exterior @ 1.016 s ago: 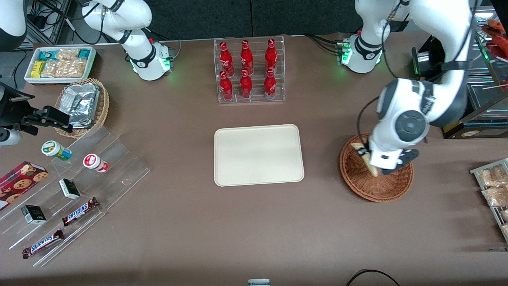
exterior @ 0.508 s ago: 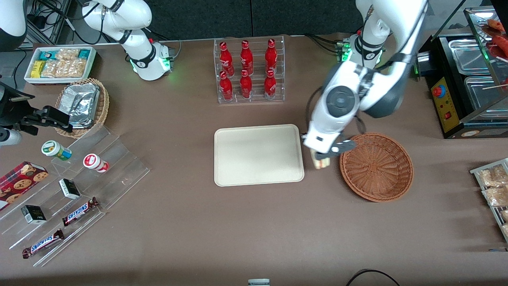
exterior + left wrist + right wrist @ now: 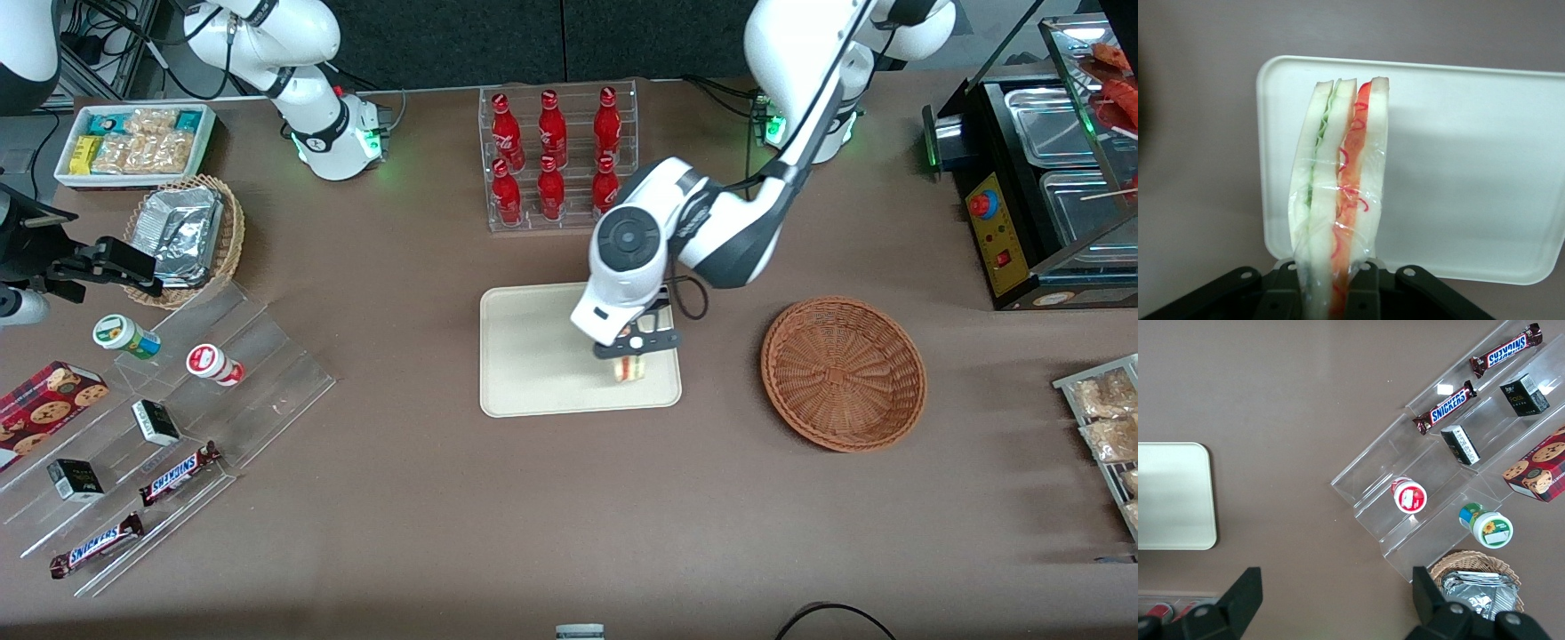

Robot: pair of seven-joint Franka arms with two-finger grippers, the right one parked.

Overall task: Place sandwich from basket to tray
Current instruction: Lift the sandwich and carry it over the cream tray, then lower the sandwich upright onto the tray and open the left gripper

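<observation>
**Front view: wrapped sandwich held over the tray's basket-side edge**

Front view gives you the gripper (image 3: pixel 633 351) above the tray (image 3: pixel 533 356), close to the tray edge that faces the basket (image 3: pixel 843 373). Its black fingers are clamped on the sandwich (image 3: pixel 629 367), which hangs over the cream surface near the corner nearest the front camera on that side.

From the wrist camera you see the sandwich (image 3: pixel 1338 207) standing on edge between the fingers (image 3: pixel 1281 293): pale, soft white bread slices with a thin green layer and a red-orange filling stripe, all under glossy clear film that wrinkles where it is pinched.

The tray (image 3: pixel 1471 167) is smooth and matte, rectangular with rounded corners and a low rim. Most of its flat surface toward the parked arm's end of the table lies bare.

The basket is round, shallow, reddish-brown wicker, with nothing in its woven bowl. A strip of brown table separates it from the tray.
</observation>
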